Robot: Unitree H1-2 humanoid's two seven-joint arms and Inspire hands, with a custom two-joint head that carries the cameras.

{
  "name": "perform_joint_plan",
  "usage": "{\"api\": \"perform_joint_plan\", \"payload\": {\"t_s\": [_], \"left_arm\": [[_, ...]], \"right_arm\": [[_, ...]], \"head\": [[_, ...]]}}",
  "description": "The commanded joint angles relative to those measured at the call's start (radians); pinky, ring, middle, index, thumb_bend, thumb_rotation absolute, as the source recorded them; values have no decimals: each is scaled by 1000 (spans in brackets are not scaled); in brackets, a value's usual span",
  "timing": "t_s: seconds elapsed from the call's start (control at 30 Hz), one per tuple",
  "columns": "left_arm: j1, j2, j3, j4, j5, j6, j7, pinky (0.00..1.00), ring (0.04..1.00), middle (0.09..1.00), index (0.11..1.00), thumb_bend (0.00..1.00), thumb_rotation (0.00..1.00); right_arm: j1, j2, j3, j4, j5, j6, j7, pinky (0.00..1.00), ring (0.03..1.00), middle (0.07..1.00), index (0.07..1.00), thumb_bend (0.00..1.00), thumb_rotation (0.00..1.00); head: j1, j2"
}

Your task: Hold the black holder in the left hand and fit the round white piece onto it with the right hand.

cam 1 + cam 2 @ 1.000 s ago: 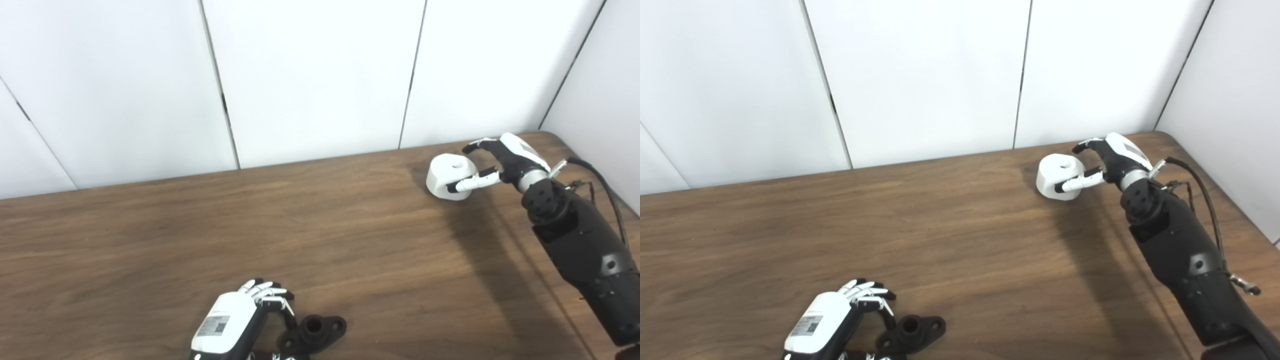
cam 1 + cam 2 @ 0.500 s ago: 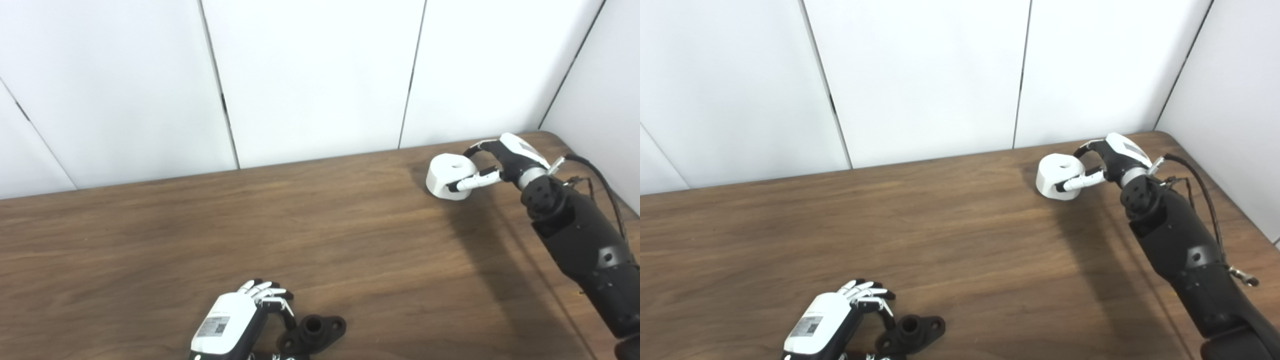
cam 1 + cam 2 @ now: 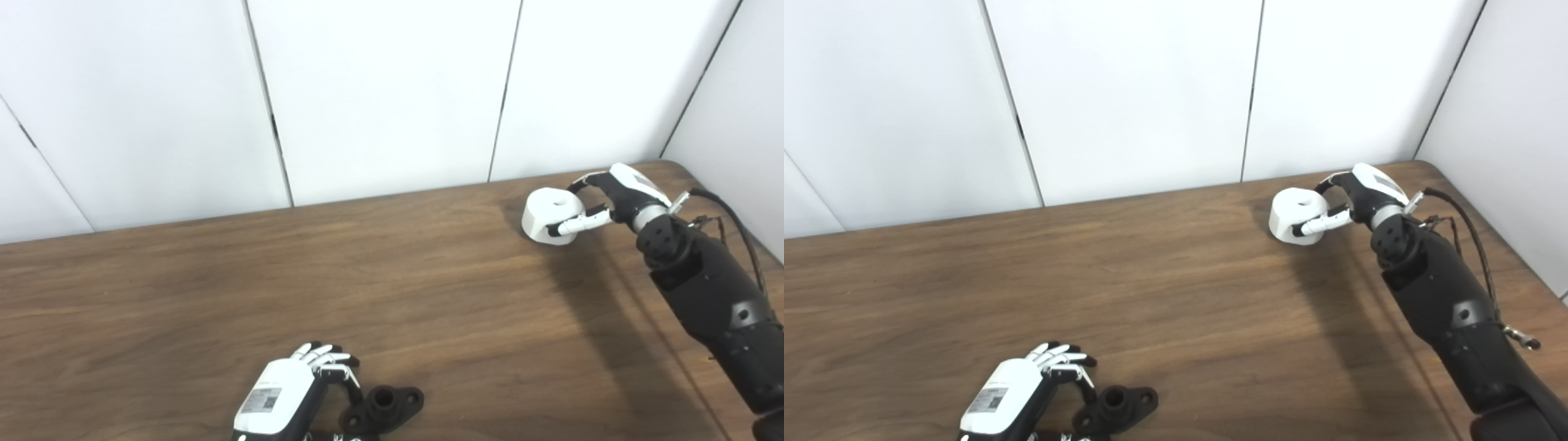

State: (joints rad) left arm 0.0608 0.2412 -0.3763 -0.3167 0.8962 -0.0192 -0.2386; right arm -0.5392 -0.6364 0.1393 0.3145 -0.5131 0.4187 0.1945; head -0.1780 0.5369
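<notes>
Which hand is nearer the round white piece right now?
Right. The right hand wraps the round white piece; the left hand is far across the table with the black holder.

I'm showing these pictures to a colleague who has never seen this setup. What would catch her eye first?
Probably the round white piece at the far right corner of the dark wooden table, with the right robot hand curled around it. Next, at the near edge, the left robot hand holding the black holder in its fingers. The two parts sit far apart.
</notes>
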Motion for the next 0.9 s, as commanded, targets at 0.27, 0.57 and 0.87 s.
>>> {"api": "perform_joint_plan", "payload": {"t_s": [0.27,0.57,0.87], "left_arm": [[11,14,-10,8,28,9,-16,935,872,790,487,521,53],[11,16,-12,8,32,5,-13,936,870,787,487,520,53],[11,15,-14,2,37,10,-19,940,870,789,487,520,53]], "right_arm": [[-56,-30,-14,-39,-3,-28,-12,922,938,889,697,807,347],[-50,-19,-33,-33,5,-59,-51,925,923,862,641,795,276],[-38,-14,-47,-19,14,-110,-94,905,895,814,487,528,146]], "head": [[1,3],[1,3],[6,4]]}}
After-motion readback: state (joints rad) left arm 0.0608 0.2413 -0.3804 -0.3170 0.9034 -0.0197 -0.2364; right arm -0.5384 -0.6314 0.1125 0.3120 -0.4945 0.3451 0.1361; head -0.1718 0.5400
